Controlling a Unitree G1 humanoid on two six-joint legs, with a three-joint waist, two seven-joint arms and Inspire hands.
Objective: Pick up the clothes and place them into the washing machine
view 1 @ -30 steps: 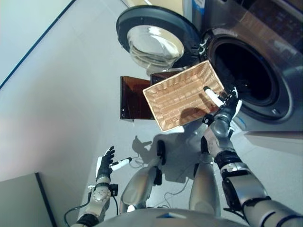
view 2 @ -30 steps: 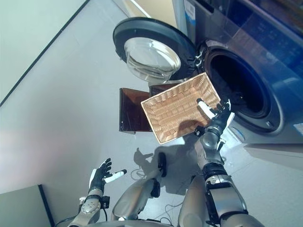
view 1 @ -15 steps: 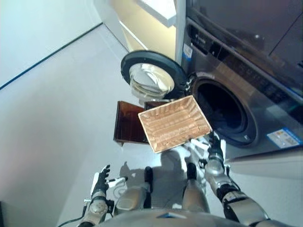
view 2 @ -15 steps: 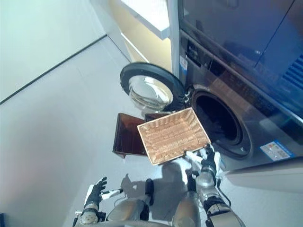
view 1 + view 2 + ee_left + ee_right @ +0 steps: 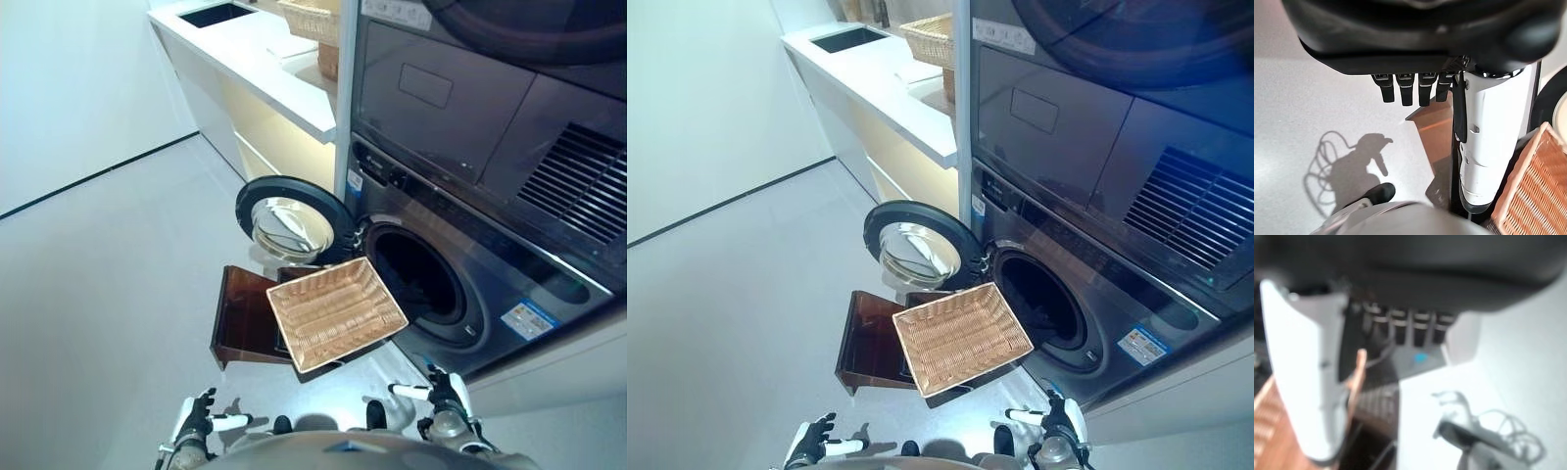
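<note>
Wicker basket point(image 5: 336, 314) sits empty on a brown stool point(image 5: 245, 318) before the washing machine point(image 5: 460, 245), door point(image 5: 289, 220) open. No clothes visible; possibly already in the drum point(image 5: 416, 279), can't tell. Left hand point(image 5: 196, 423) and right hand point(image 5: 439, 394) hang low, fingers relaxed, empty. Risk: door left open, or an arm knocking the basket.

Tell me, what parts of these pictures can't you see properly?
- Inside the washing machine: the drum is dark in both eye views, so any clothes there cannot be made out.
- Wicker basket: it hides part of the brown stand beneath.
- Right hand and left hand: small, at the pictures' bottom edge.
- Right wrist view: blurred.
</note>
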